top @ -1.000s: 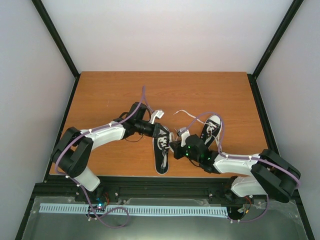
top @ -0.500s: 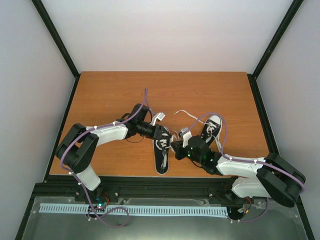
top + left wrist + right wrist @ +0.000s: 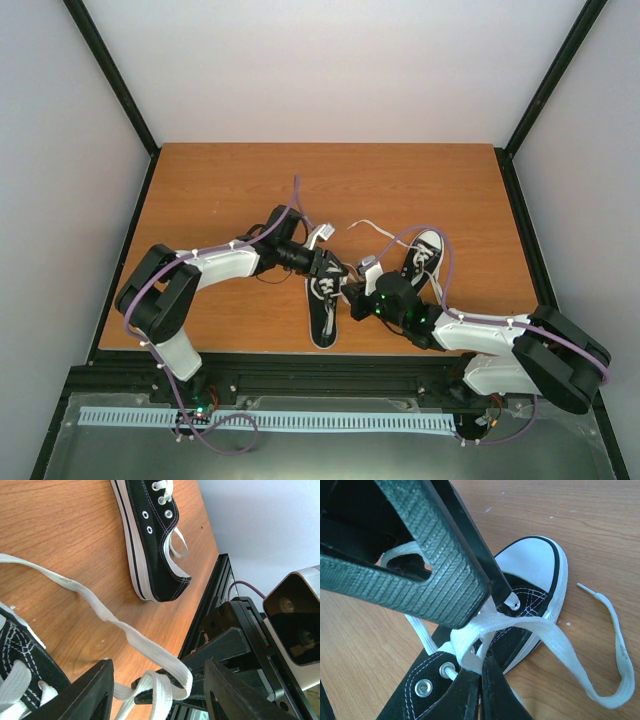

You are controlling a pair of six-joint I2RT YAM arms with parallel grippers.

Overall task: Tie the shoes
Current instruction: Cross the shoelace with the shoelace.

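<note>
Two shoes lie on the tabletop (image 3: pixel 220 190), toes pointing far. The left shoe (image 3: pixel 322 312) sits near the middle of the near edge, and the right shoe (image 3: pixel 425 255) is a little to its right and farther back, apart from it. Both arms reach in and meet over the front half of the left shoe.

The right pincer (image 3: pixel 480 674) is pressed together on the lace (image 3: pixel 485 627), pinching a bunch of white strands just above the shoe's eyelets. From there a loose strand loops out to the right and ends on the wood beside the white toe cap.

The left pincer (image 3: pixel 159 669) is spread. Its two fingers (image 3: pixel 92 692) stand wide apart, and a bunched piece of lace lies in the gap, with neither finger touching it. In the left wrist view a long strand trails from that bunch across the bare wood. The right shoe lies beyond it, heel towards the near rail. In the right wrist view one ribbed left finger hangs right over the laces, close to the right pincer.
</note>
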